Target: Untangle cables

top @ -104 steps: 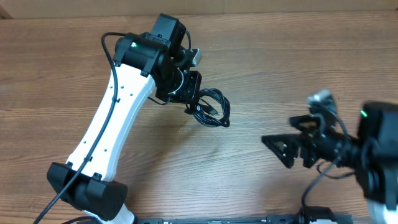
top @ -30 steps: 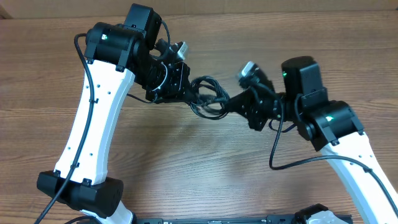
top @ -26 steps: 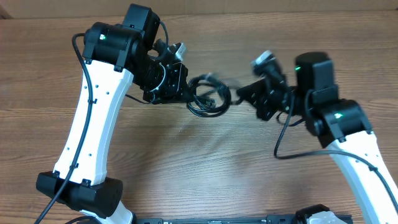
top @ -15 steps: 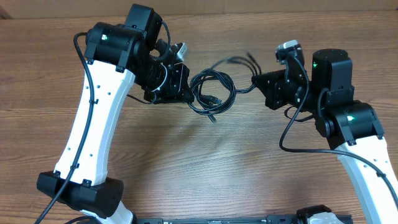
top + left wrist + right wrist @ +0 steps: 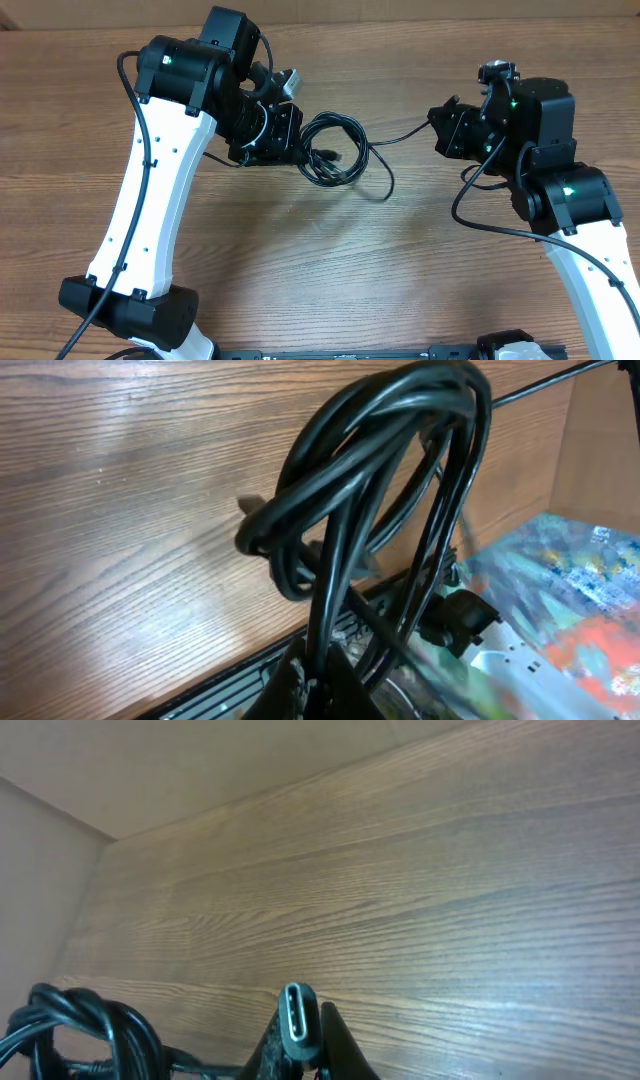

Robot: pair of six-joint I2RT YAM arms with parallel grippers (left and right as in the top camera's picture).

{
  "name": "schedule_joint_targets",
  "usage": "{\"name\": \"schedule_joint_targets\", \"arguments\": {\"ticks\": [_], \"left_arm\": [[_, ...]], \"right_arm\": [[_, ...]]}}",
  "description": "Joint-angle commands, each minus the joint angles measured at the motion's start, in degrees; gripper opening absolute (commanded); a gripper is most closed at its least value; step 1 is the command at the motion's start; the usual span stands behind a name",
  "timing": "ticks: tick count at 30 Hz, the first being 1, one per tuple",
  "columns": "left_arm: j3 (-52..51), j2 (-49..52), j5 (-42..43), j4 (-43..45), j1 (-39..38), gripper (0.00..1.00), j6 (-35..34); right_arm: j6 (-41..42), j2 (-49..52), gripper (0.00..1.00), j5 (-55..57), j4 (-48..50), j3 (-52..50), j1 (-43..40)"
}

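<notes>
Cables [image 5: 335, 150]: thin black cords gathered in a loose coil above the middle of the wooden table [image 5: 300, 270], toward its far side. One strand [image 5: 400, 135] leaves the coil, sags in a loop on the right and runs across to the right arm.

Overhead view: gives the whole layout, with the coil just beside the left gripper [image 5: 298, 150], the single strand bridging the gap, and the right gripper [image 5: 442, 128] well apart from the coil.

Left wrist view: shows what the overhead cannot, several cord turns bunched together and rising from between the left fingers, which are clamped on the bottom of the bundle. The coil hangs clear of the table.

Right wrist view: the only view of the plug tip [image 5: 298, 1012], a small oval-mouthed connector standing upright, pinched between the closed right fingers. The coil sits at the lower left edge of that picture.

Left arm: white link reaching from the near left edge up and across, wrist bent toward the centre.

Right arm: white link rising from the near right corner, wrist turned left toward the coil.
</notes>
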Motion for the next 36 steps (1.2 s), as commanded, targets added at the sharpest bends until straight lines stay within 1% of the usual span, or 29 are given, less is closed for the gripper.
{"name": "schedule_joint_targets", "arguments": {"ticks": [1, 3, 4, 5, 6, 7, 8, 9, 11, 12, 14, 19, 23, 24, 25, 27, 30, 32, 36], "left_arm": [[1.40, -1.16, -0.48, -0.33, 0.17, 0.04, 2.62], [1.40, -1.16, -0.50, -0.33, 0.02, 0.04, 3.85], [1.40, -1.16, -0.48, -0.33, -0.20, 0.04, 4.87], [1.40, -1.16, -0.52, -0.33, -0.33, 0.04, 5.79], [1.40, -1.16, -0.52, -0.33, -0.57, 0.04, 7.30], [1.40, -1.16, -0.55, -0.33, -0.90, 0.04, 8.70], [1.38, -1.16, -0.55, -0.33, -1.31, 0.04, 9.70], [1.40, -1.16, -0.72, -0.33, -1.77, 0.04, 10.58], [1.40, -1.16, -2.05, -0.33, -2.91, 0.04, 10.88], [1.40, -1.16, -2.51, -0.33, -3.50, 0.04, 10.88], [1.40, -1.16, -3.19, -0.33, -4.98, 0.04, 10.88], [1.40, -1.16, -5.73, -0.33, -8.57, 0.04, 11.19], [1.40, -1.16, -7.52, -0.33, -9.94, 0.04, 11.26], [1.40, -1.16, -7.76, -0.33, -9.94, 0.04, 11.26], [1.40, -1.16, -7.85, -0.33, -9.92, 0.04, 11.21], [1.40, -1.16, -7.67, -0.22, -9.88, 0.04, 10.49], [1.42, -1.20, -7.34, 0.92, -9.88, 0.04, 9.68], [1.42, -1.20, -5.81, 2.43, -9.88, 0.04, 9.11], [1.62, -1.38, 0.90, 4.76, -9.88, 0.04, 9.18]], "right_arm": [[6.23, -1.44, 0.04, 7.43, -1.09, 1.07, -0.55], [9.92, -1.44, 0.04, 10.75, -1.99, 1.07, -0.55], [9.73, -1.44, 0.07, 10.10, -1.77, 1.07, -0.52], [7.74, -1.44, 0.14, 8.26, -1.31, 1.07, -0.50], [3.34, -1.44, 0.24, 4.24, -0.50, 1.07, -0.39], [-1.64, -1.44, 0.29, -0.90, 0.13, 1.07, -0.37], [-5.57, -1.44, 0.37, -5.51, 0.33, 1.07, -0.37], [-8.70, -1.44, 0.47, -9.42, 0.33, 1.07, -0.37], [-12.37, -1.44, 0.75, -14.14, 0.04, 1.07, -0.37], [-13.07, -1.44, 0.78, -15.45, -0.15, 1.07, -0.37], [-13.88, -1.44, 0.80, -17.53, -0.61, 1.07, -0.37], [-15.06, -1.44, 0.77, -21.92, -3.21, 1.07, -0.37], [-15.93, -1.44, 0.69, -22.56, -5.81, 1.07, -0.37], [-16.55, -1.44, 0.63, -22.60, -6.47, 1.07, -0.37], [-17.09, -1.44, 0.60, -22.58, -7.15, 1.07, -0.35], [-17.16, -1.42, 0.58, -22.58, -8.66, 1.07, -0.33], [-19.50, -1.36, 0.58, -22.56, -10.43, 1.05, 1.14], [-19.67, -1.09, 0.59, -22.29, -10.32, 1.05, 3.04], [-19.65, -0.28, 0.59, -20.79, -8.70, 1.05, 6.86]]}}
